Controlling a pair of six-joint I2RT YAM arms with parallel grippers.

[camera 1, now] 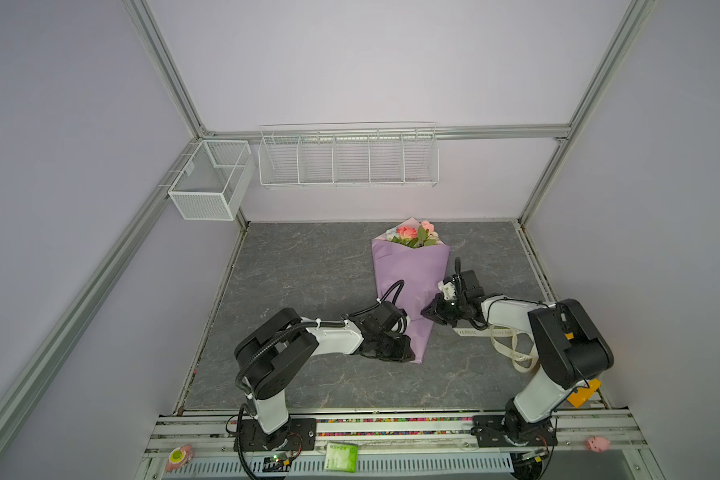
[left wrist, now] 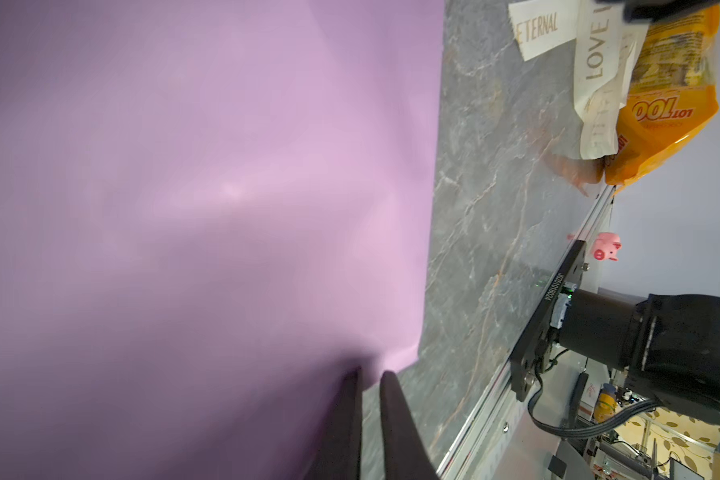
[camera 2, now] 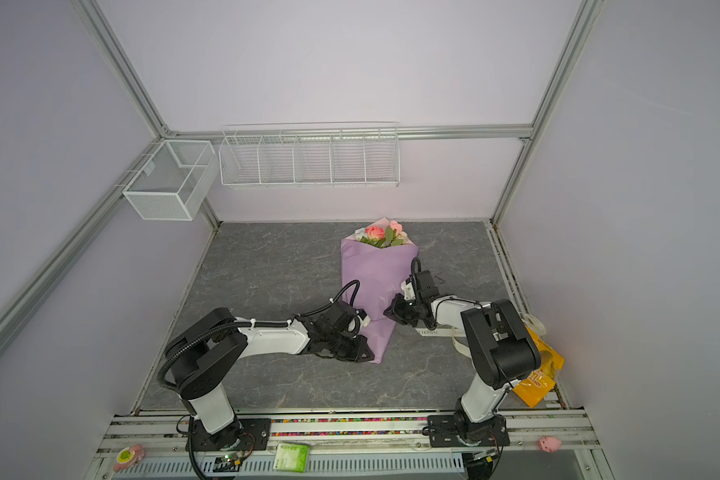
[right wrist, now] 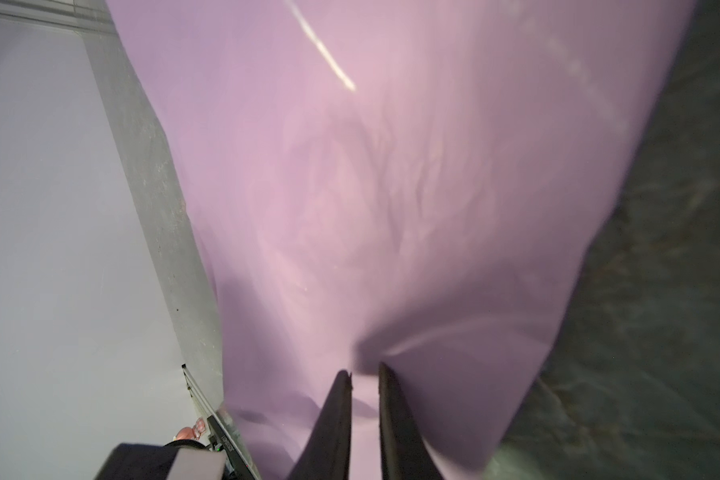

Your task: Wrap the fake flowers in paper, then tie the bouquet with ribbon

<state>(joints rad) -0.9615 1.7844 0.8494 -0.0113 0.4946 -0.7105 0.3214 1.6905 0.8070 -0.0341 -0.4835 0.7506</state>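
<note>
The bouquet of fake flowers [camera 1: 412,235] [camera 2: 381,235] lies on the grey table, pink and peach heads toward the back wall. Lilac paper [camera 1: 408,274] [camera 2: 375,274] wraps it in a cone that hides the stems. My left gripper [camera 1: 410,353] [camera 2: 366,355] is at the cone's near tip. In the left wrist view it [left wrist: 371,372] is shut on the paper [left wrist: 225,208] near a corner. My right gripper [camera 1: 425,311] [camera 2: 387,311] [right wrist: 364,370] is at the cone's right edge, jaws a narrow gap apart, tips against a crease in the paper [right wrist: 391,187].
A cream lettered ribbon [camera 1: 504,340] [camera 2: 437,332] [left wrist: 541,29] lies loose on the table right of the cone, under the right arm. An orange bag [camera 2: 537,374] [left wrist: 666,104] sits at the table's right edge. A wire rack [camera 1: 348,162] hangs on the back wall and a mesh box [camera 1: 208,187] on the left wall.
</note>
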